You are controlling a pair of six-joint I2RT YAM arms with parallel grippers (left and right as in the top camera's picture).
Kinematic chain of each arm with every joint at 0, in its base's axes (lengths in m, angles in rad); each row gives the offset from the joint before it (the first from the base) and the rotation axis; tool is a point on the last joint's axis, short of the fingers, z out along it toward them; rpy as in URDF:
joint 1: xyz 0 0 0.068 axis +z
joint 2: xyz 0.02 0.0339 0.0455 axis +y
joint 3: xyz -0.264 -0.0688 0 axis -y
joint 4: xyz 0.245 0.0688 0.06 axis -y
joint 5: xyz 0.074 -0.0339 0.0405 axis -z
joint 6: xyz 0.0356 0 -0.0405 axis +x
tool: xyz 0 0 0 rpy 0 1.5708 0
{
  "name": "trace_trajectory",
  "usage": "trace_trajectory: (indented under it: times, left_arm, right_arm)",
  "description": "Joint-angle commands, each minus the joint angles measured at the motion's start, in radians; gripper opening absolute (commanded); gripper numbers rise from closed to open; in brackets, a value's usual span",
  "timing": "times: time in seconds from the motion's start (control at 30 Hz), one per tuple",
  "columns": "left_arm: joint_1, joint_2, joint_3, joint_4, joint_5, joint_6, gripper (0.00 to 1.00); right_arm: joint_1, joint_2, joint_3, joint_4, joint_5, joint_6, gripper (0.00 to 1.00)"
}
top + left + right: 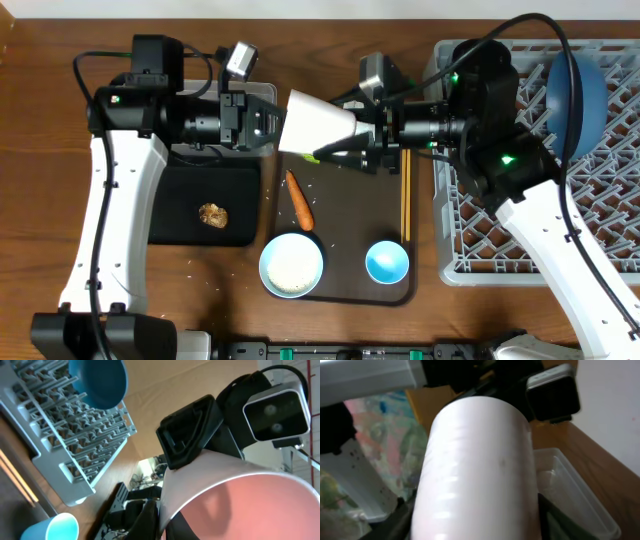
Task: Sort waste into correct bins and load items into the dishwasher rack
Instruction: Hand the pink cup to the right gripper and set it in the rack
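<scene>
Clamping small pink cup (318,124) by its narrow end with right gripper (352,136), sideways in mid-air near top end of brown tray (345,230). Wide rim facing left gripper (274,123); cannot tell whether that one grips. Dark blue dish (578,95) standing in rack (600,230).

Even bright light overhead, wrist views soft.
We see faint shadows on the table (30,200); pink cup (318,124) washes out to white overhead, blurs close-up in both wrist cams; right wrist bkgd out of focus.
</scene>
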Motion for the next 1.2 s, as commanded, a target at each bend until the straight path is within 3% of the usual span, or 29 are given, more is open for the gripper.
trace_trajectory:
  times: [0.0,0.1,0.13,0.2,0.47,0.8,0.97,1.17]
  left_arm:
    - [0.002,0.002,0.013,0.013,0.019,-0.011,0.07]
    - [0.013,0.002,0.013,0.022,0.019,-0.032,0.54]
    - [0.021,0.002,0.013,0.024,0.019,-0.041,0.63]
    - [0.044,0.002,0.013,0.028,0.019,-0.052,0.97]
    - [0.147,0.002,0.013,0.027,0.019,-0.055,0.98]
    - [0.165,0.002,0.013,0.028,-0.007,-0.055,0.98]
    - [0.164,0.002,0.013,0.028,-0.028,-0.055,0.98]
    - [0.164,0.002,0.013,0.027,-0.028,-0.055,0.98]
  right_arm:
    - [0.005,0.006,0.005,-0.016,0.038,0.001,0.46]
    - [-0.019,-0.014,0.005,-0.051,0.098,0.003,0.44]
    - [-0.034,-0.025,0.005,-0.067,0.105,0.003,0.42]
    - [-0.071,-0.053,0.005,-0.112,0.126,0.003,0.42]
    - [-0.306,-0.23,0.005,-0.486,0.505,0.009,0.47]
    - [-0.557,-0.267,0.005,-1.042,1.069,0.278,0.53]
    - [-0.675,-0.19,0.002,-1.097,1.225,0.332,0.52]
    - [-0.816,-0.08,0.002,-1.099,1.252,0.34,0.53]
